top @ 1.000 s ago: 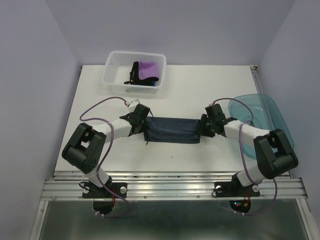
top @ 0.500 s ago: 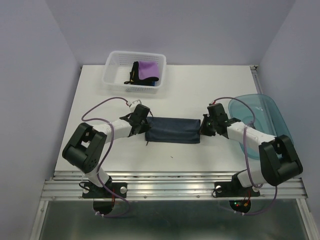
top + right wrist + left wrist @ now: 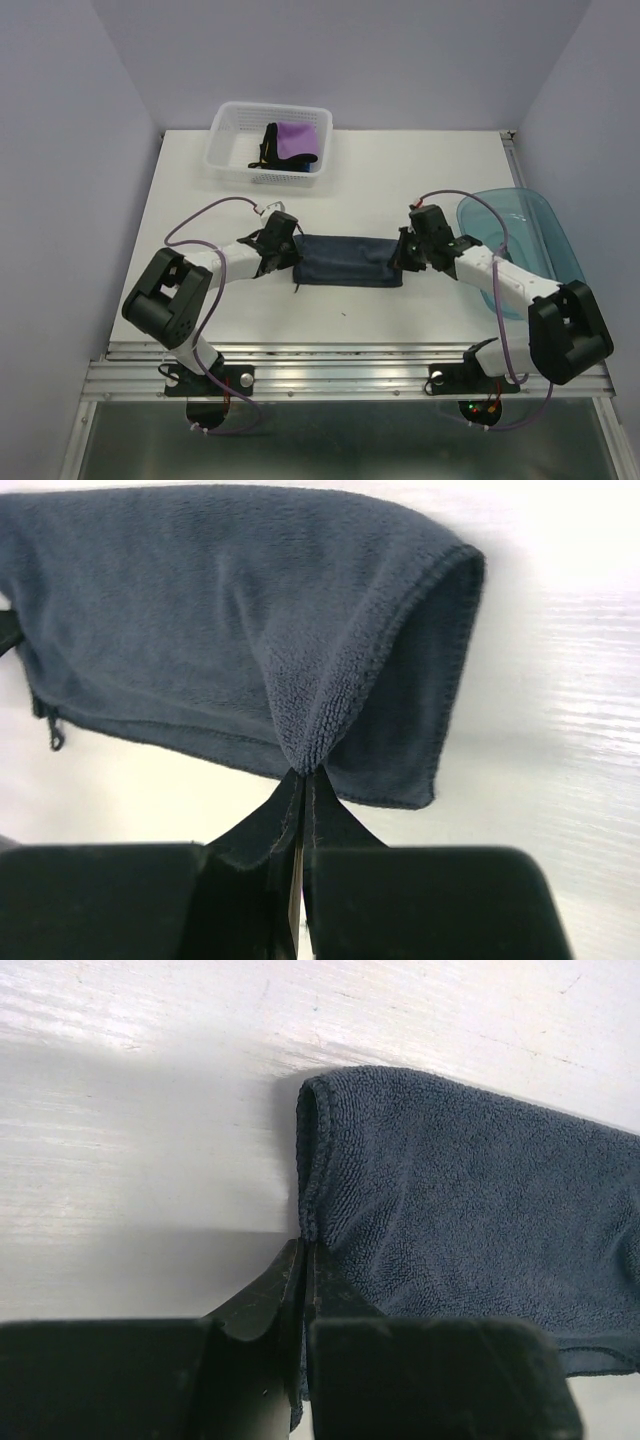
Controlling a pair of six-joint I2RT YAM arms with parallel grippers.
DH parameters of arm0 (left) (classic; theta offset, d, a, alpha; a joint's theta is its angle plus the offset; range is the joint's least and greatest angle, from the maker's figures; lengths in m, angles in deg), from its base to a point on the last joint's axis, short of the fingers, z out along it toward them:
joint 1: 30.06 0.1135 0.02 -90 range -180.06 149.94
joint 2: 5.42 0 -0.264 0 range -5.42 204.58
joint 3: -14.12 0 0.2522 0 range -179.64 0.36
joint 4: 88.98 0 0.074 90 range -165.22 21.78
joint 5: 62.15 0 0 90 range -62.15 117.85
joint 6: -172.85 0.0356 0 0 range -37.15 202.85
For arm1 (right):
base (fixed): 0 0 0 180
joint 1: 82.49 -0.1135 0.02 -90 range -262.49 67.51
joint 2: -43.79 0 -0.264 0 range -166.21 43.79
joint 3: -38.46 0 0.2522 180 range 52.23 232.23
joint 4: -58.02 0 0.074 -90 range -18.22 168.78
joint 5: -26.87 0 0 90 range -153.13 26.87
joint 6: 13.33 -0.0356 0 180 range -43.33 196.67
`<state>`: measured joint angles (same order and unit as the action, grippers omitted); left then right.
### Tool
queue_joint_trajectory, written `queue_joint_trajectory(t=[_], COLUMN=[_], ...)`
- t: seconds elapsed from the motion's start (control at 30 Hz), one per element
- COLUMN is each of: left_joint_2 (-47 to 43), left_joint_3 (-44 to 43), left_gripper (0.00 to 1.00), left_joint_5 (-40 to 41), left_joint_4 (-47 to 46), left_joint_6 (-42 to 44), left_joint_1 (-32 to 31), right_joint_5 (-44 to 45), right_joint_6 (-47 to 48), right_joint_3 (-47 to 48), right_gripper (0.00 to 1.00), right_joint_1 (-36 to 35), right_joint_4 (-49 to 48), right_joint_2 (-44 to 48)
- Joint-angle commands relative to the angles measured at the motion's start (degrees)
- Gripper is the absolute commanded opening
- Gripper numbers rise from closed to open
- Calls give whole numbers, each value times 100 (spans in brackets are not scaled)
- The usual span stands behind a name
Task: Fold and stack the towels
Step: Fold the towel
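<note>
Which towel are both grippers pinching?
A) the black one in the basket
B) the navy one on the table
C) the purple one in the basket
B: the wrist views show the left gripper and the right gripper each shut on an end of the navy towel.

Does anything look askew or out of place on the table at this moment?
Nothing serious. The navy towel lies as a straight strip, pinched at its ends by the left gripper and right gripper. Only a loose thread hangs at its near left corner.
</note>
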<state>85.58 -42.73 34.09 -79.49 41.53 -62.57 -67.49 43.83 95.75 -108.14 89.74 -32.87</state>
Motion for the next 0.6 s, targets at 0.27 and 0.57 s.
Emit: queue_joint_trajectory(t=[0.27, 0.57], left_joint_2=[-250, -126], left_joint_3=[-15, -138], left_gripper=[0, 0], left_joint_5=[343, 343], left_joint_4=[567, 717], left_joint_6=[115, 177], left_joint_1=[8, 8], right_joint_5=[1675, 1438], right_joint_6=[-363, -328], right_joint_3=[226, 191], right_gripper=[15, 38], right_joint_1=[-1, -2], right_joint_4=[788, 613], right_joint_2=[-279, -648])
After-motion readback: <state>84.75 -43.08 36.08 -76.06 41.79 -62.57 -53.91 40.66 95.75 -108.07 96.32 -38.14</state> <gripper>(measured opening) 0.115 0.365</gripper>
